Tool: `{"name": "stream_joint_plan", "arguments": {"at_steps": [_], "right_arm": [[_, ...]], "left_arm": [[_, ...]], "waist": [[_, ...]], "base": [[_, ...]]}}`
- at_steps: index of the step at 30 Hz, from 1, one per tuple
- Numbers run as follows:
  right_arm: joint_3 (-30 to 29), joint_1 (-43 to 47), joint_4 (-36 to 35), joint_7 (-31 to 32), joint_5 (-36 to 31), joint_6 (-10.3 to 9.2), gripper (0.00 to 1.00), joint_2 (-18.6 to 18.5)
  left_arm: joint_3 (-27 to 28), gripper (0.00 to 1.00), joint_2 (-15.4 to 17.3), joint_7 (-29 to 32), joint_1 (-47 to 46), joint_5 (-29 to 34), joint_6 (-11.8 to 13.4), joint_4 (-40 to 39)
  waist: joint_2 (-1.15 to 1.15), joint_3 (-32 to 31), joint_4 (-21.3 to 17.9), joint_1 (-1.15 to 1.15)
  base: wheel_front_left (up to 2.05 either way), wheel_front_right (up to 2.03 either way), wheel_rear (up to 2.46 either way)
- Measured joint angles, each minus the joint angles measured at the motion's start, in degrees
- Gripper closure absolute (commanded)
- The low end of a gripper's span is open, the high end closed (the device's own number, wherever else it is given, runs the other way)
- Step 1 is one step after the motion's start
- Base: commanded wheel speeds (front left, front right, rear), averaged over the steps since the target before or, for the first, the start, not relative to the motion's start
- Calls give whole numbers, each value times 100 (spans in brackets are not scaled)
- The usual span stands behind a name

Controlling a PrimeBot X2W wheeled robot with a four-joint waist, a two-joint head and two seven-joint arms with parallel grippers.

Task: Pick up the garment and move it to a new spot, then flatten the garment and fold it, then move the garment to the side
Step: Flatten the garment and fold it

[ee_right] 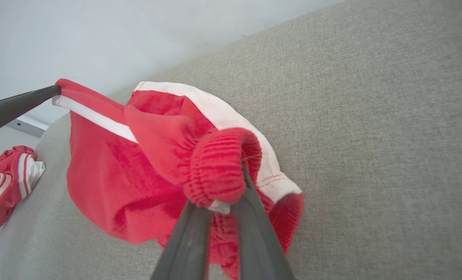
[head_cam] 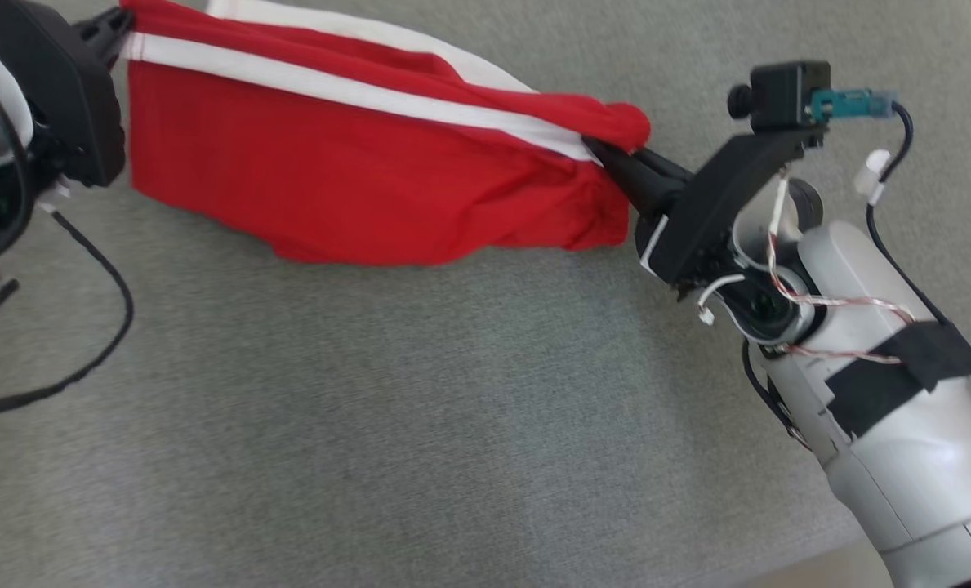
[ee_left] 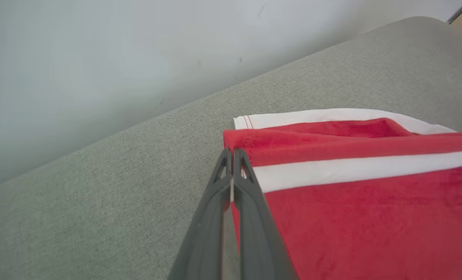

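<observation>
Crosswise, the garment [head_cam: 354, 180] spans lengthwise from left claw [head_cam: 123, 31] to right claw [head_cam: 609, 160].

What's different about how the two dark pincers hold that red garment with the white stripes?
The left gripper has its jaws pressed flat together; the right gripper has its jaws slightly apart. The left gripper pinches a thin, flat corner of the red white-striped cloth garment by a stripe; the right gripper clamps its thick, bunched ribbed band. Both are shut on the same garment, stretched between them over the grey fabric surface.
</observation>
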Motion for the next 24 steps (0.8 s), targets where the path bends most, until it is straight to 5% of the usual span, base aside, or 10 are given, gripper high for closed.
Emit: {"name": "stream_joint_plan", "arguments": {"at_steps": [13, 14, 15, 16, 24], "right_arm": [[145, -521, 631, -277, -118, 35, 100, 263], [152, -549, 661, -320, -131, 44, 90, 270], [141, -558, 668, -375, -130, 45, 40, 271], [130, -559, 688, -426, -129, 52, 0, 271], [-18, -563, 889, -873, -86, 94, 0, 243]], "left_arm": [[-631, 100, 26, -285, -649, -53, 0, 517], [-679, 91, 32, -359, -662, -53, 0, 520], [-724, 17, 11, -460, -676, -53, 0, 549], [-764, 0, -15, -547, -708, -53, 0, 601], [-901, 0, -159, -1280, -836, -225, 0, 1001]], "waist": [[0, 505, -335, 0], [0, 523, -342, 0], [0, 537, -344, 0], [0, 544, -337, -1], [0, 416, -212, -1]], "base": [[0, 0, 0], [0, 0, 0], [0, 0, 0], [0, 0, 0], [0, 0, 0]]}}
